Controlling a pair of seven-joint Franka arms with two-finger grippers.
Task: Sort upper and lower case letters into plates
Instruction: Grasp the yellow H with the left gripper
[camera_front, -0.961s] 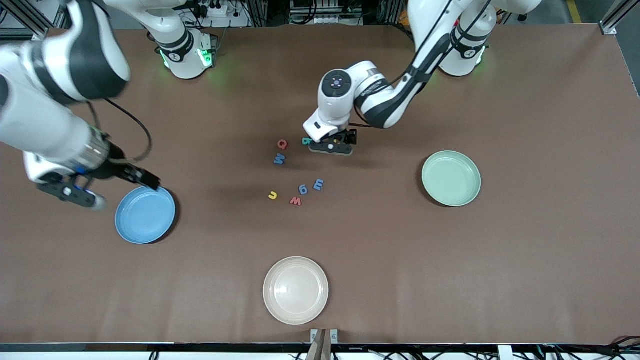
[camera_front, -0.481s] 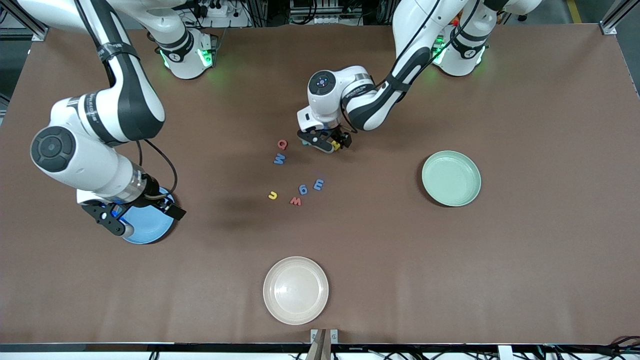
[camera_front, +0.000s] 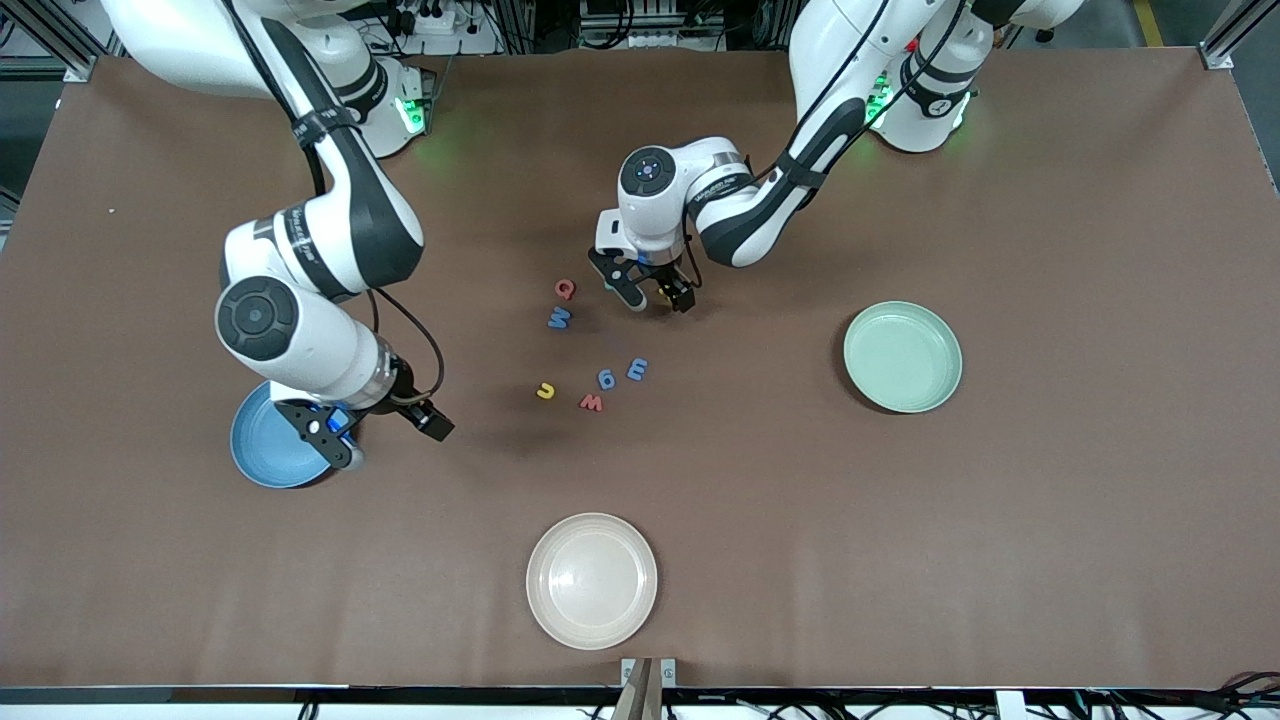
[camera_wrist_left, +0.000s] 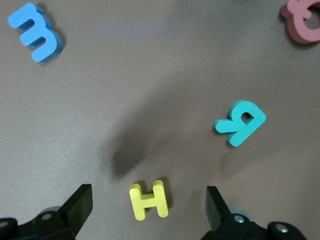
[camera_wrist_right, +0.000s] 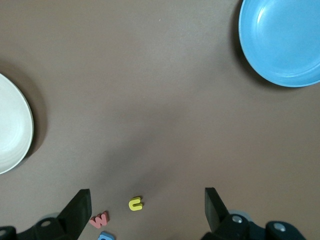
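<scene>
In the front view a red Q (camera_front: 565, 289), blue M (camera_front: 559, 318), blue E (camera_front: 637, 369), blue g (camera_front: 606, 379), red w (camera_front: 591, 402) and yellow u (camera_front: 545, 391) lie mid-table. My left gripper (camera_front: 630, 290) hangs open beside the Q and hides two more letters. The left wrist view shows them: a yellow H (camera_wrist_left: 148, 199) between the open left gripper (camera_wrist_left: 148, 206) fingertips, and a teal R (camera_wrist_left: 241, 123) close by. My right gripper (camera_front: 328, 435) is open over the sky blue plate's (camera_front: 262, 455) edge. The mint plate (camera_front: 903, 357) lies toward the left arm's end.
A cream-white plate (camera_front: 591, 580) sits near the table's front edge, nearer the camera than the letters. In the right wrist view the blue plate (camera_wrist_right: 282, 40), the cream plate (camera_wrist_right: 12, 127), the yellow u (camera_wrist_right: 135, 203) and the red w (camera_wrist_right: 100, 219) show around the open right gripper (camera_wrist_right: 146, 210).
My right arm has swung from the table's end across the blue plate toward the letters. The left gripper has turned and shifted slightly over the H and R.
</scene>
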